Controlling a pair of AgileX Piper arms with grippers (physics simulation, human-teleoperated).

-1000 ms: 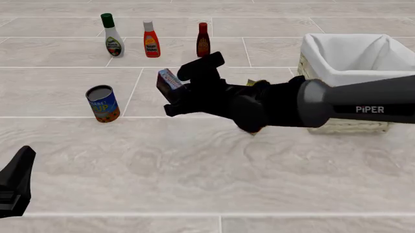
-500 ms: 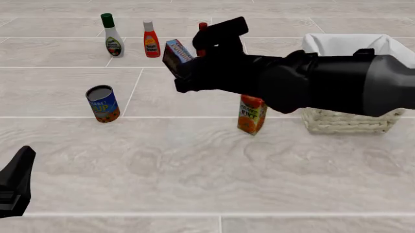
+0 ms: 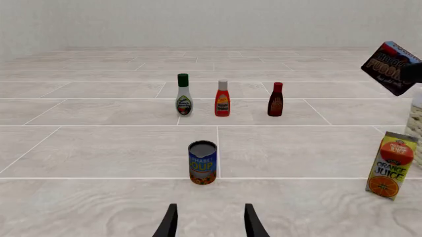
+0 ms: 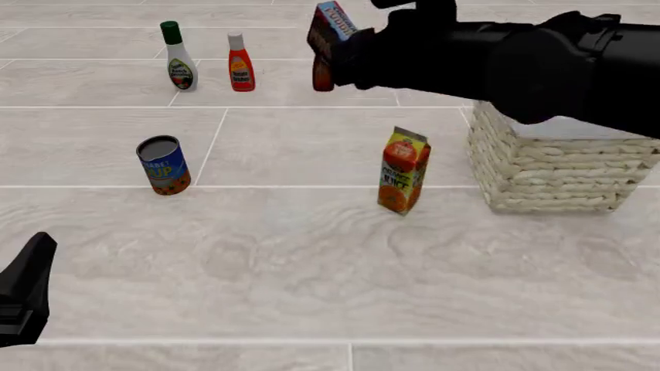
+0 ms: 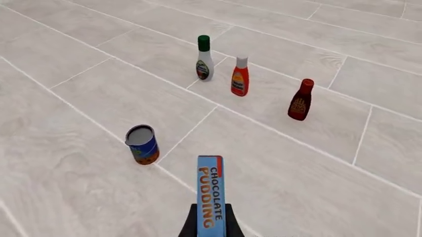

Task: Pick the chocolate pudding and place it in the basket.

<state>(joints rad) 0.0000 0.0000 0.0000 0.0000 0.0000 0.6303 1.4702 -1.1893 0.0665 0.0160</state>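
Front view: you have the chocolate pudding [image 4: 332, 25] lifted, not yet binned.
Your right gripper [image 4: 351, 46] is clamped on it, high and left of the basket [image 4: 557, 166]; carry it over the basket and release. Left gripper [image 3: 209, 223] idles, fingers apart.

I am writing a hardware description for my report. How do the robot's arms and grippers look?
Both are matte black. The right arm is thick, with rounded bulky segments. The left gripper has two slim, flat, tapering fingers. No cables or markings are visible now.
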